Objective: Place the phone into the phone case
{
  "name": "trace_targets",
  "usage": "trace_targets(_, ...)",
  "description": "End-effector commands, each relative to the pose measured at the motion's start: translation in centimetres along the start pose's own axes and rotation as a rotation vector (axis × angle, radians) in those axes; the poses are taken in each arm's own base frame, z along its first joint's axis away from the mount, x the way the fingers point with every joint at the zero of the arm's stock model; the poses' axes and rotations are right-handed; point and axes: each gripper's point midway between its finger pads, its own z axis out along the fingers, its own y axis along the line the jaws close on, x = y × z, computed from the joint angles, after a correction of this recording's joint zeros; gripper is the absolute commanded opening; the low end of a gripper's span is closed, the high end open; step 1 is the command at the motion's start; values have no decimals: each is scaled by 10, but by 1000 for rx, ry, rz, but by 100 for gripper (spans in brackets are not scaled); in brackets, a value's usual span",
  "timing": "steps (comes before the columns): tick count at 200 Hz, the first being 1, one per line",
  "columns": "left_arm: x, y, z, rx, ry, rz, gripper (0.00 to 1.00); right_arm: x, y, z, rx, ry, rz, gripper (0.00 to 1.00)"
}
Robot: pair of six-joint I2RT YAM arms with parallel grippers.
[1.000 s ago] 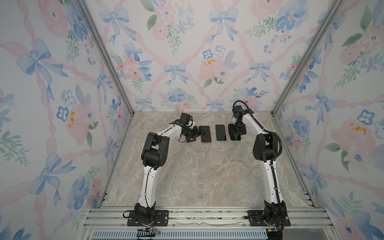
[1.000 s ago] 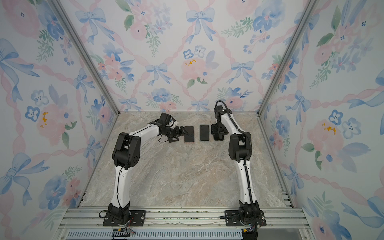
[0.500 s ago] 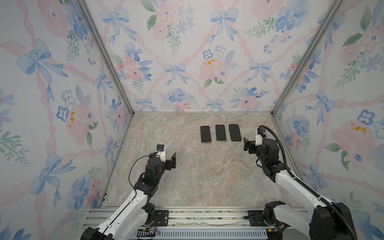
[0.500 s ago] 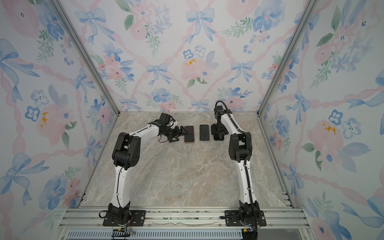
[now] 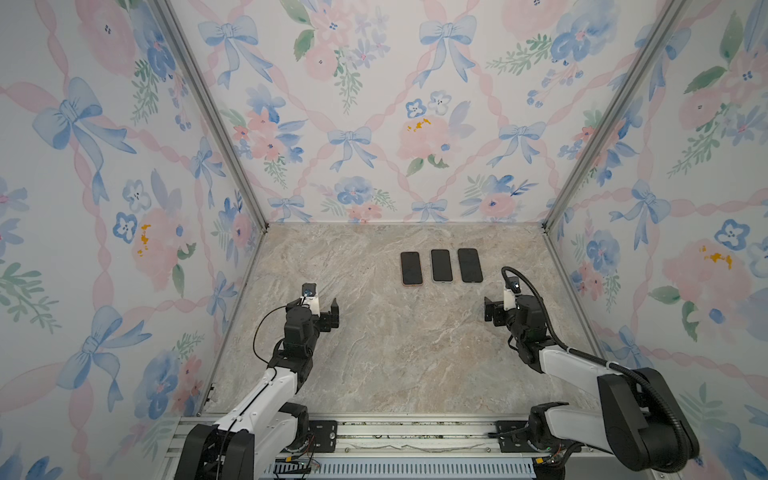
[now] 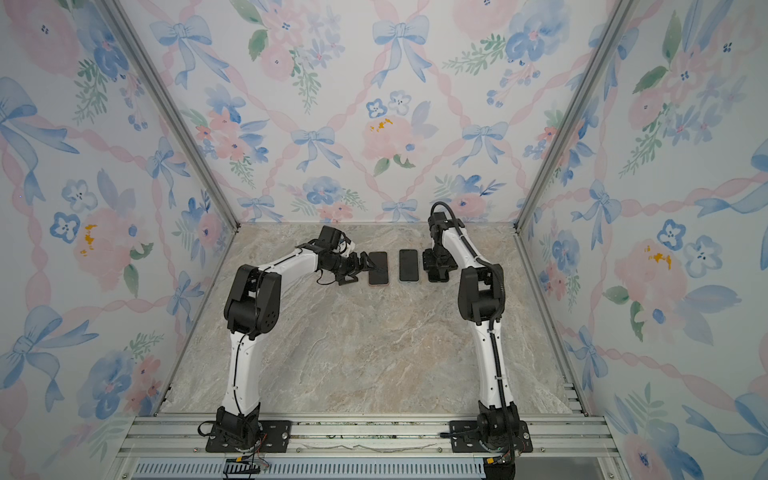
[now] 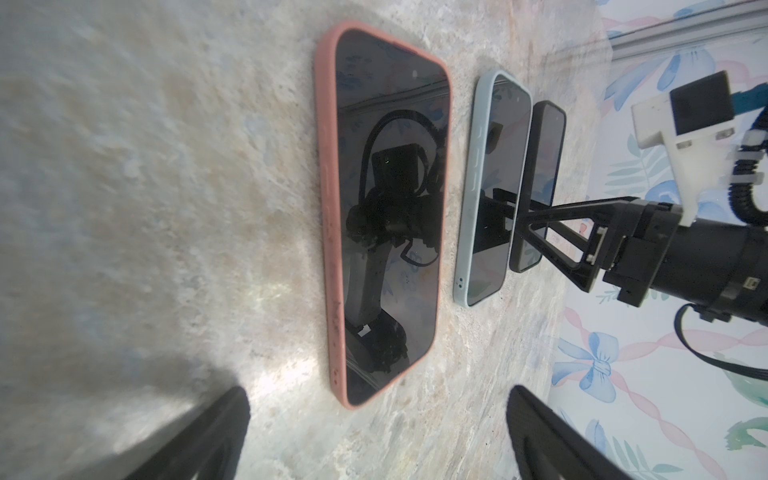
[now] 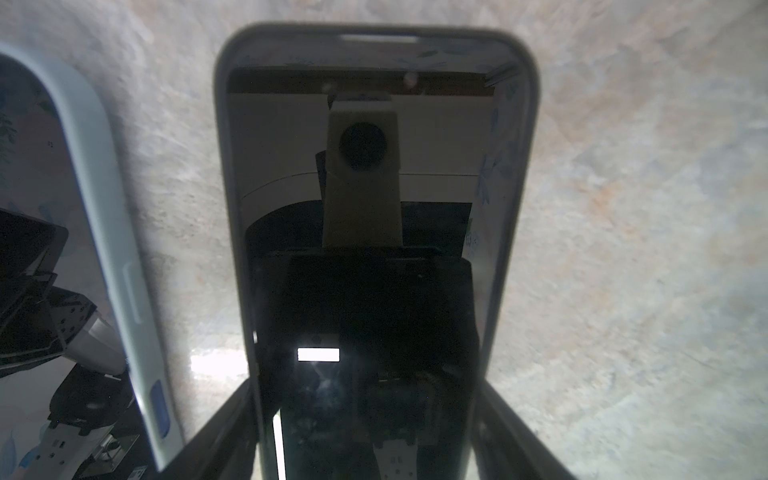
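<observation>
Seating step, seemingly: left pincer (image 7: 378, 415) spread, pink-cased phone (image 7: 386, 208) just ahead; right pincer (image 8: 365, 415) straddles dark-cased phone (image 8: 374, 208), grip unclear. Next calls for even pressing.

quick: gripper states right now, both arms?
Left gripper: open, holding nothing.
Right gripper: jaws either side of the dark-cased phone lying on the table; whether it is gripping cannot be told.

Left claw (image 5: 332, 311) and right claw (image 5: 489, 309) stayed at the phones (image 5: 441, 266).
</observation>
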Motion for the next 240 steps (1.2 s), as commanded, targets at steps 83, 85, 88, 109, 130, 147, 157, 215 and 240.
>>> trace_targets(83, 9, 12, -6, -44, 12, -3, 98, 2, -3, -31, 52, -17, -16, 90)
trace_targets(85, 9, 12, -7, -44, 11, -1, 98, 2, -4, -32, 53, -20, -16, 90)
trace_targets(88, 10, 12, -6, -45, 12, 0, 98, 1, -3, -34, 53, -24, -17, 90)
trace_targets(109, 9, 10, -12, -55, -2, 11, 98, -7, -5, -52, 80, -81, -18, 90)
trace_targets(130, 13, 11, -18, -72, -11, 23, 98, -14, -1, -67, 109, -172, -44, 90)
trace_targets(147, 17, 14, -23, -93, -18, 33, 98, -17, 4, -83, 98, -263, -49, 90)
trace_targets(157, 20, 15, -26, -101, -22, 39, 98, -17, 7, -93, 89, -316, -46, 90)
trace_targets(215, 47, 16, -46, -146, -28, 75, 98, 14, -5, -135, 82, -551, 6, 90)
trace_targets(240, 64, 19, -57, -174, -30, 90, 98, 37, -18, -141, 119, -586, 35, 91)
